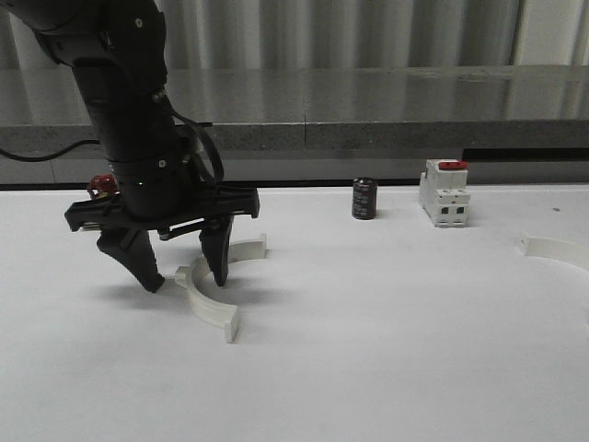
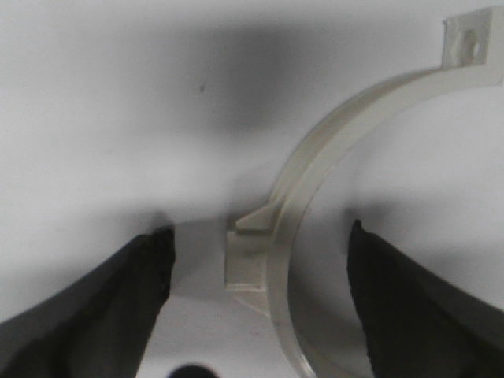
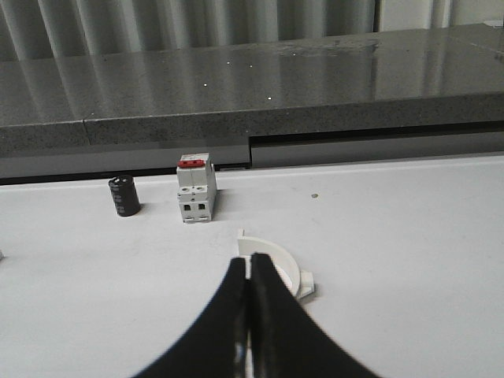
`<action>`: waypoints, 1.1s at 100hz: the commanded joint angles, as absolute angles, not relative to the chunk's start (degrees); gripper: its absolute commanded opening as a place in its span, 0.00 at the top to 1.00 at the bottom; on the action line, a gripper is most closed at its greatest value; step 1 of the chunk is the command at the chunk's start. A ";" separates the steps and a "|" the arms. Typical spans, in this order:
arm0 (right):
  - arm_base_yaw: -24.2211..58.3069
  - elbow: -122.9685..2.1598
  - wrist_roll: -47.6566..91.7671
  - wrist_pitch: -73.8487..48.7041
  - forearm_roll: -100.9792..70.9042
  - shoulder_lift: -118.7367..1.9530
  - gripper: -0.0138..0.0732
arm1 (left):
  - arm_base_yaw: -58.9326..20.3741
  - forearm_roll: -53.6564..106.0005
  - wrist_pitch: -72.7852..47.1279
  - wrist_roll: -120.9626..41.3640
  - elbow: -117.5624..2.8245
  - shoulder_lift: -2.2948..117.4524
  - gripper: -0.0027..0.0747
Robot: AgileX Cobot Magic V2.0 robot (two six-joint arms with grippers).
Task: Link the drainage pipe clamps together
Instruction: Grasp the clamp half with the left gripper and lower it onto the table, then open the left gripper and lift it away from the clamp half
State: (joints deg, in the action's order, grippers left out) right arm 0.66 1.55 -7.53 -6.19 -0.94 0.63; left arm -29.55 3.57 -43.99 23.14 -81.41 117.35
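One white half-ring clamp [image 1: 210, 304] lies flat on the white table at the left, its curve opening to the right. My left gripper [image 1: 186, 276] stands open over it, pointing down, with one finger on each side of the band. In the left wrist view the clamp [image 2: 331, 150] runs between the open fingers of that gripper [image 2: 260, 236], its side lug nearer the left finger, touching neither. The second clamp [image 1: 557, 249] lies at the table's right edge. My right gripper [image 3: 250, 264] is shut with nothing held, its tips well above the table, away from that clamp [image 3: 285, 264].
A black cylinder [image 1: 364, 199] and a white breaker with a red switch [image 1: 444, 193] stand at the back of the table, between the two clamps. Both also appear in the right wrist view, the cylinder [image 3: 124, 196] left of the breaker [image 3: 195, 189]. A grey ledge runs behind the table.
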 commanded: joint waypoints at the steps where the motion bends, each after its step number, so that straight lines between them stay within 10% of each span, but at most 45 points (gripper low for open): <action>1: 0.30 0.69 -7.47 -2.06 -0.58 1.75 0.92 | -30.12 3.64 -43.27 22.24 -83.00 113.94 0.27; 58: 0.30 0.69 -7.47 -2.06 -0.58 1.75 0.92 | -29.19 -5.72 -42.58 15.16 -80.57 94.08 0.27; 110: 0.30 0.69 -7.47 -2.06 -0.58 1.75 0.92 | -9.04 -5.23 -34.22 11.26 -56.89 61.24 0.27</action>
State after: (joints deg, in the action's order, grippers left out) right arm 0.66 1.55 -7.53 -6.19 -0.94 0.63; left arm -10.90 -5.48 -38.72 11.85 -59.45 68.14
